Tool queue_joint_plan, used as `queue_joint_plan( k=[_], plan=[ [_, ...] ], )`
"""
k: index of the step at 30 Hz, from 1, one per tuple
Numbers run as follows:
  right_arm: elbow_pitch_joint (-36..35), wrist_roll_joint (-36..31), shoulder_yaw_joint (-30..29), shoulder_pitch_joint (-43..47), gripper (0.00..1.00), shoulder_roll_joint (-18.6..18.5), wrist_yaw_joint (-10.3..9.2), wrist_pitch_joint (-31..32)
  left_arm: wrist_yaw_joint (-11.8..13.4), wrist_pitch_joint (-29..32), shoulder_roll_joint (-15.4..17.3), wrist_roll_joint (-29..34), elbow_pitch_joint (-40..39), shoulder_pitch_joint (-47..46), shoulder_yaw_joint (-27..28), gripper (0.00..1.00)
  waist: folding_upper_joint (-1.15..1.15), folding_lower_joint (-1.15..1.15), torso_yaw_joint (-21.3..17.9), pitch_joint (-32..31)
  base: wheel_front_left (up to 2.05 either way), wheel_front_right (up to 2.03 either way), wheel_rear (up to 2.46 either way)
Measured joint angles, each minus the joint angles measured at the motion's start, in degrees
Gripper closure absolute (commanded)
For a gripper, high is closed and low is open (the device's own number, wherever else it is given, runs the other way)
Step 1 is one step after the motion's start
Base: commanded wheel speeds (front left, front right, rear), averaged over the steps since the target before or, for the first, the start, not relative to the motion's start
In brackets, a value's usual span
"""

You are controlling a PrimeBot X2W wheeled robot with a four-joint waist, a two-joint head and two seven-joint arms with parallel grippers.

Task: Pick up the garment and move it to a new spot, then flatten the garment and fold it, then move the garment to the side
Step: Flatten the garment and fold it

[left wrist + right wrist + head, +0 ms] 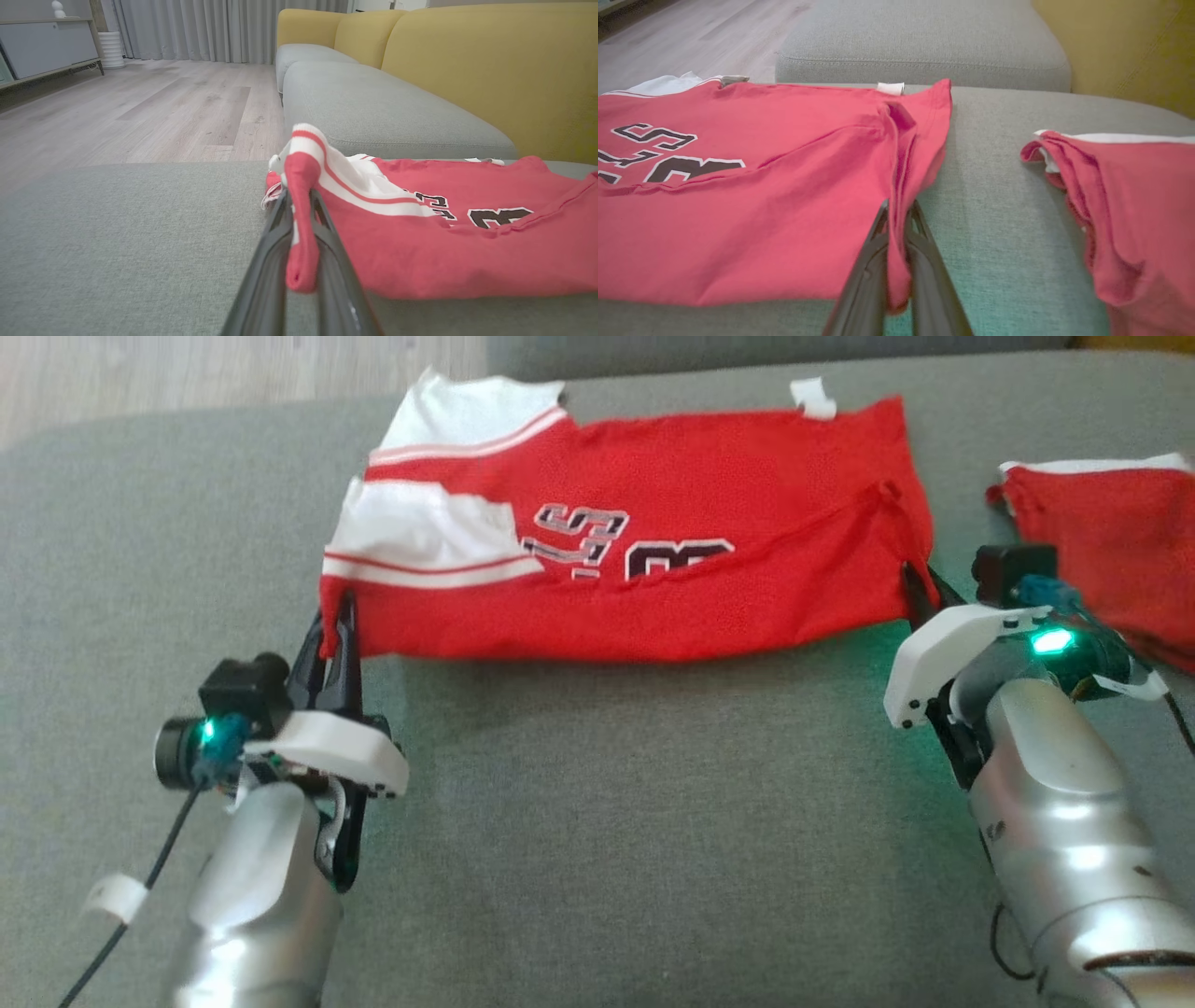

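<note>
Head view, left tool (340, 616), right tool (913, 586) clamped on garment (747, 490) corners, lettering (625, 546) partly hidden

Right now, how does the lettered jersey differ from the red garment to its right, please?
The jersey lies spread, lettering showing, its near corners pinched by the left gripper and right gripper; the other garment lies folded, ungripped, no lettering visible. Both are red with white trim.

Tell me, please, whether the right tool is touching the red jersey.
Touching. The right wrist view shows the right tool shut on an edge fold of the red jersey, with the cloth pinched inside.
</note>
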Motion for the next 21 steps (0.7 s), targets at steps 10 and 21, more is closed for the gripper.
queue_joint_plan(
  k=[10, 21],
  plan=[
    [-8.4, 6.2, 5.6, 9.8, 1.00, -2.6, 0.00, 5.5, 0.1, 2.4, 0.0, -2.2, -2.3, 7.7, -0.4, 1.00, 0.00, -0.01, -1.0, -6.2, 0.00, 0.00, 0.00],
    [-27.3, 15.4, 10.2, 27.5, 1.00, -6.5, 0.00, 17.3, 0.7, 8.4, 0.2, -4.0, -11.2, 20.2, -1.7, 1.00, 0.00, -0.01, -1.7, -11.3, 0.00, 0.00, 0.00]
  ],
)
